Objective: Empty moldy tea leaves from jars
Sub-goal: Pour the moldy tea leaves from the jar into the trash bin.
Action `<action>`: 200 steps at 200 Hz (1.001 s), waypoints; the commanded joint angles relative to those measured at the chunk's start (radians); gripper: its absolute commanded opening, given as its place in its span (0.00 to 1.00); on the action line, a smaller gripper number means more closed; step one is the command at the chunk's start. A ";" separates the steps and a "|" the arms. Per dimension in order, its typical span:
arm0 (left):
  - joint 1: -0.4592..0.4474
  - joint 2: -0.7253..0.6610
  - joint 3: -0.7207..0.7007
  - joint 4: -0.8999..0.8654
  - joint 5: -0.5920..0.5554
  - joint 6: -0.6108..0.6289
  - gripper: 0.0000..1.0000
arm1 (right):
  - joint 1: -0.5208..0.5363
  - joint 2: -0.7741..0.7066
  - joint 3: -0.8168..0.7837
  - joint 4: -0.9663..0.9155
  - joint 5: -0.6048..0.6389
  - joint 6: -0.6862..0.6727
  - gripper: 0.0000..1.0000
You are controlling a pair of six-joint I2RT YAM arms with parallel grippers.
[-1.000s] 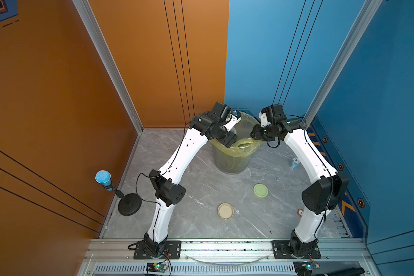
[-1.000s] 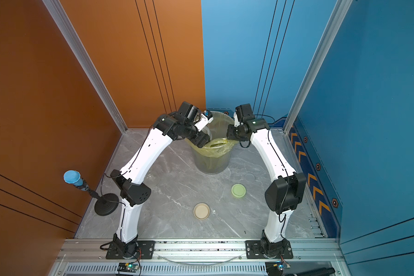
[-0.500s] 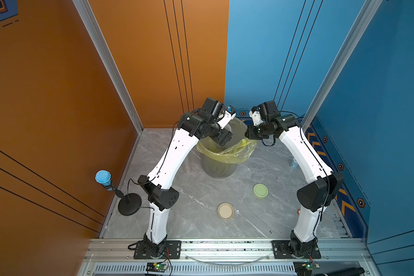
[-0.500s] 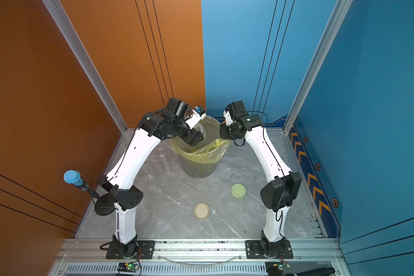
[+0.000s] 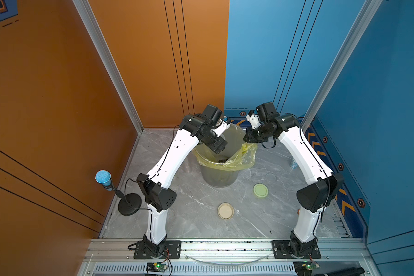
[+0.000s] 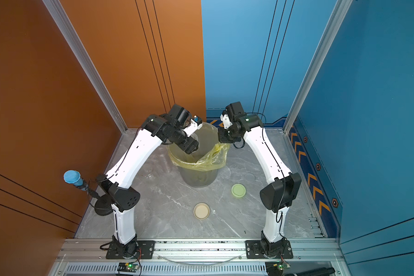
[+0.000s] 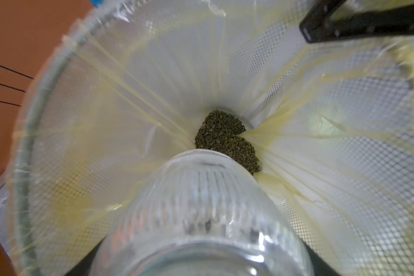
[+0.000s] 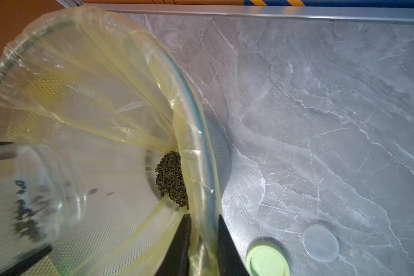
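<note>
Bin (image 5: pixel 219 178) slid left; 1 jar (image 7: pixel 201 215), 1 tea leaves (image 7: pixel 225 136) heap, 3 lids (image 5: pixel 260 190).

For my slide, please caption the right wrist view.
Right gripper clamps the bin rim; a jar tilts above dumped tea leaves.

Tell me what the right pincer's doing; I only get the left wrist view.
Observer: Right pincer is shut on the bin at its rim, pinching the yellow bag there.
Operator: Lids?
Observer: Green lid and translucent lid lie close together on the table, off to one side of the bin.
Operator: Third lid?
Observer: Beige lid lies on the table too, apart from those two.
</note>
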 commanded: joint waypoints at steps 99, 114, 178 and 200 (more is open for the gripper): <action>-0.058 0.043 0.124 -0.075 -0.201 0.020 0.42 | 0.001 -0.048 -0.011 -0.006 -0.013 -0.011 0.67; -0.081 0.024 0.164 -0.070 -0.201 0.016 0.42 | -0.003 -0.059 -0.021 0.011 -0.008 -0.004 0.77; -0.089 -0.007 0.219 -0.028 -0.163 0.024 0.41 | -0.045 -0.150 -0.066 0.105 -0.029 0.049 1.00; -0.034 0.005 0.201 -0.013 -0.111 0.012 0.41 | -0.069 -0.204 -0.096 0.149 -0.049 0.070 1.00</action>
